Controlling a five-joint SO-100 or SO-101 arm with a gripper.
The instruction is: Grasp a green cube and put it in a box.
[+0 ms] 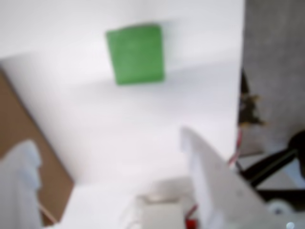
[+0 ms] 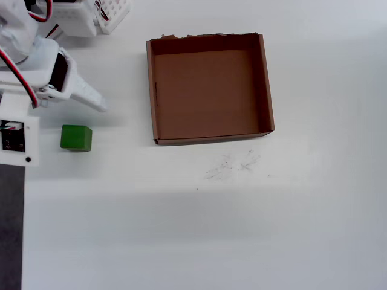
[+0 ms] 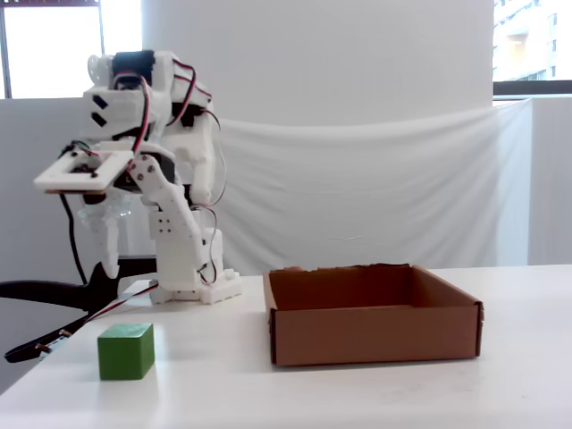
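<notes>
**A:** White tabletop (image 2: 242, 229) is filling the overhead view, with a white cloth backdrop (image 3: 375, 188) hanging behind it in the fixed view. What else is sitting out?

**B:** Faint pencil-like scribbles (image 2: 233, 164) are showing on the table just near of the box (image 2: 210, 140). A dark strip (image 2: 11, 229) is running down the left edge of the overhead view. Red and black wires (image 3: 67, 326) are trailing off the table's left side in the fixed view.

**A:** Where is the green cube lying?

**B:** The green cube (image 2: 76, 137) is resting flat on the table, well left of the box and clear of it. The box is standing open and is holding nothing. Nothing is lying between cube and box.

**A:** Anything blocking the cube?

**B:** No. In the wrist view the green cube is appearing blurred but uncovered, beyond the fingers (image 1: 209, 167).

**A:** Arm pose?

**B:** The arm's base (image 3: 192, 286) is sitting at the far left of the table. The arm is folding up and forward, and the gripper (image 3: 107, 255) is pointing downward, hanging above the table, raised over the cube and slightly behind it.

**A:** Finger state?

**B:** The fingers are standing spread in the wrist view, one at the left edge, one at centre right, with bare table between them. They are gripping nothing.
</notes>
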